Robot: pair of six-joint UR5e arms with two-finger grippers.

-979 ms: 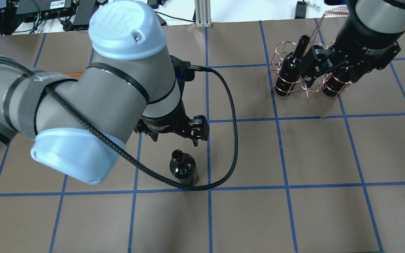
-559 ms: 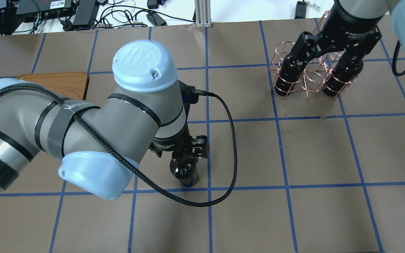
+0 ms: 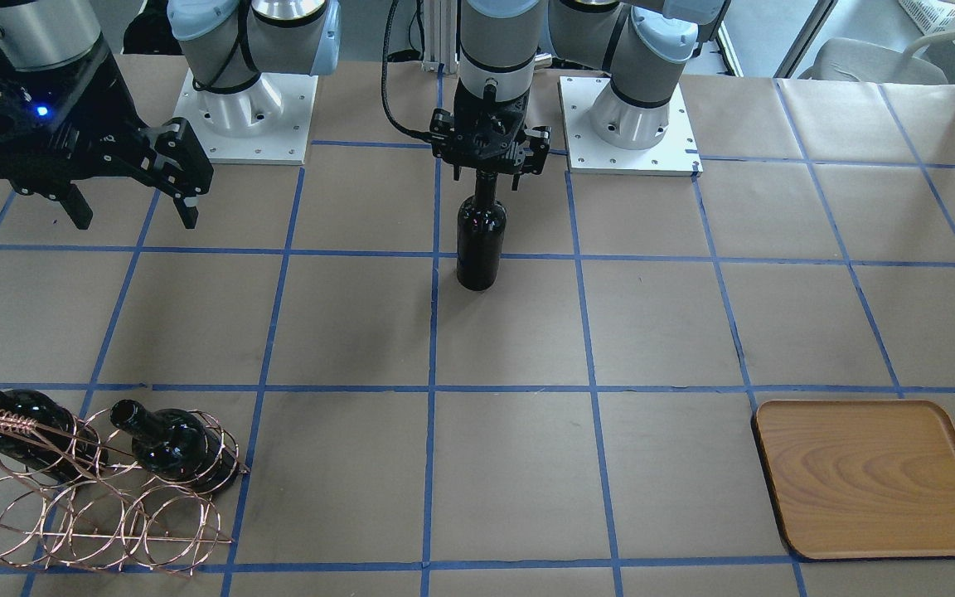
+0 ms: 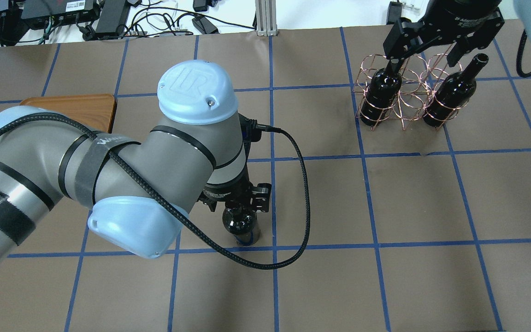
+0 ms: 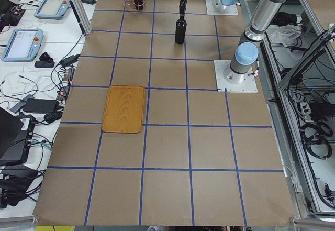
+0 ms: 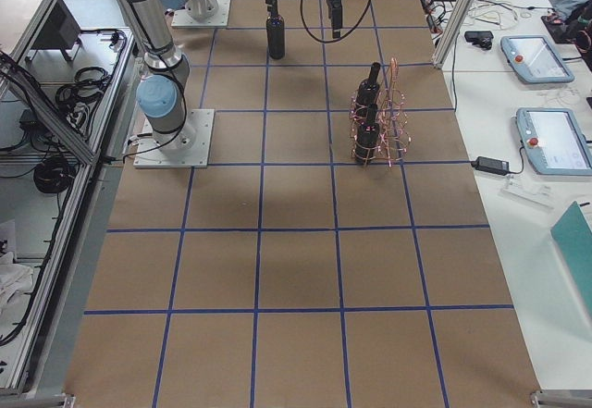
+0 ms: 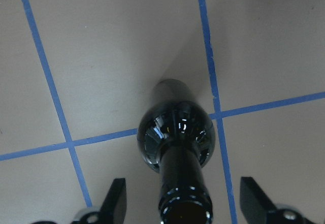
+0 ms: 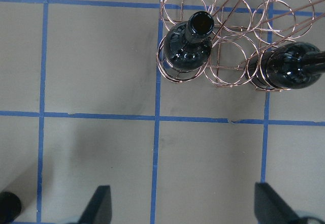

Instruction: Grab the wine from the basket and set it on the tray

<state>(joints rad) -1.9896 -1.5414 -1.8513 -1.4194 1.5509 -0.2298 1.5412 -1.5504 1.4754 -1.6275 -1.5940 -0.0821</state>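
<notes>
Lower now, right of the tray (image 4: pixel 79 110), the left gripper (image 3: pixel 491 163) straddles the neck of the wine (image 3: pixel 479 240), jaws spread wide (not touching it); the wine stands upright between tray and basket (image 4: pixel 404 103). At the right, the right gripper (image 3: pixel 133 207) has moved sideways away from the basket, spread open, empty.

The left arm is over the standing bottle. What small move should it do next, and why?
Probably shut the left gripper: its fingers stand open on either side of the neck of the wine bottle, which stands upright on the table, not yet gripped.
</notes>
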